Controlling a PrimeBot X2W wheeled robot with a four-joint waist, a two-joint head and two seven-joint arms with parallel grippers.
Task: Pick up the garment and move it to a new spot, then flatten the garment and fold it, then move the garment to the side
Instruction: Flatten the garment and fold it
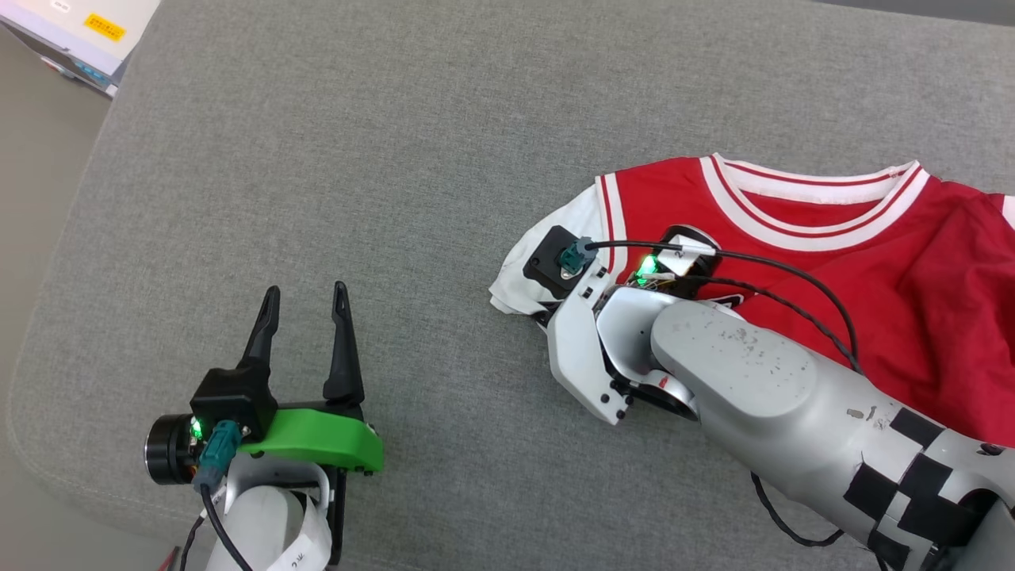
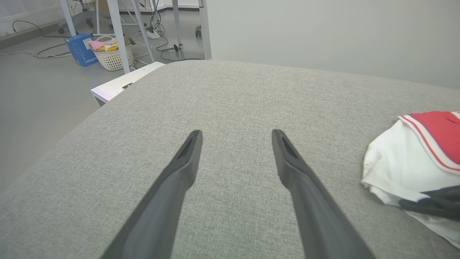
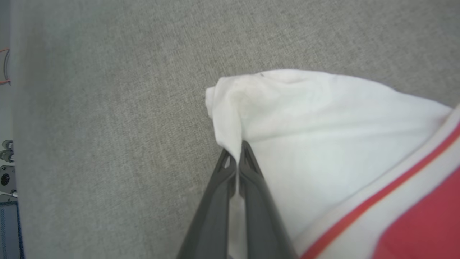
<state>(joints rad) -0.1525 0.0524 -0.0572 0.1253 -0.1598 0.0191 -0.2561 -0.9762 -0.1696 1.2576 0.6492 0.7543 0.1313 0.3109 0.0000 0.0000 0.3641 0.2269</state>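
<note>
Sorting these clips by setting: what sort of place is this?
Probably a lab or workshop: a grey padded work surface, with metal table legs, loose cables and a white basket on the bare floor beyond.

Your bench (image 1: 396,159) is covered in grey woven cloth, matt and coarse-grained, and the weave shows plainly in both wrist views. At the right of the head frame, the garment (image 1: 888,270) is soft matt cloth, red in the body, with smooth white fabric at the sleeve. Your left hand (image 1: 306,287) has dull dark plastic fingers above a shiny green plastic bracket (image 1: 317,436). Your right hand (image 3: 236,153) has the same dull plastic. Its forearm (image 1: 761,381) wears a smooth silver shell, flecked and chipped, with matt black patches; whether it is metal or plastic, you cannot tell.
</note>
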